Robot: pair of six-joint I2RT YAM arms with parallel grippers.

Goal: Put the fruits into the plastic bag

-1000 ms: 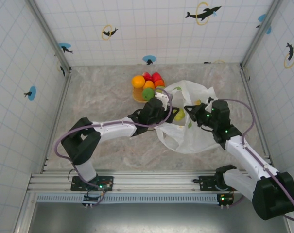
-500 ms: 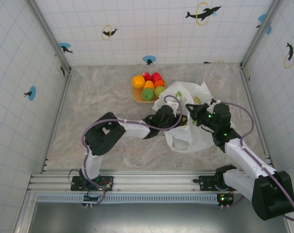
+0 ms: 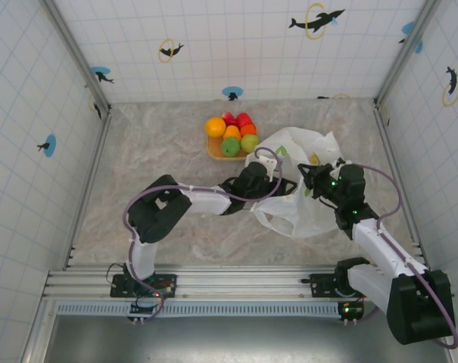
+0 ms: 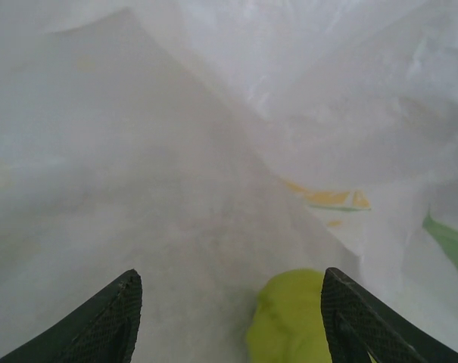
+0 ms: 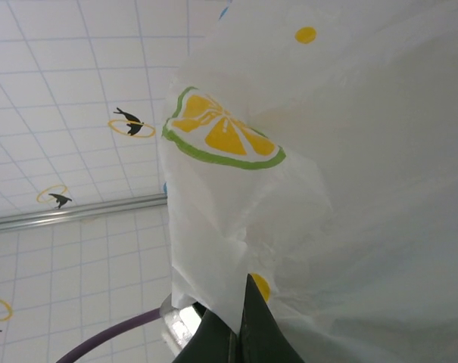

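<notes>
- Left gripper (image 4: 232,274) sits open inside the bag (image 3: 304,215), yellow-green fruit (image 4: 293,318) between its jaws; pulling out could snag the film.
- Right gripper (image 5: 238,321) pinches the bag rim; a slip collapses the mouth.
- Other fruits (image 3: 230,134) sit on the far plate (image 3: 213,154).

Even, bright light — hazy close-ups

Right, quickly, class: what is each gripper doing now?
Left gripper: open inside the bag, a yellow-green fruit lying loose between its jaws.
Right gripper: shut on the bag's edge.
</notes>
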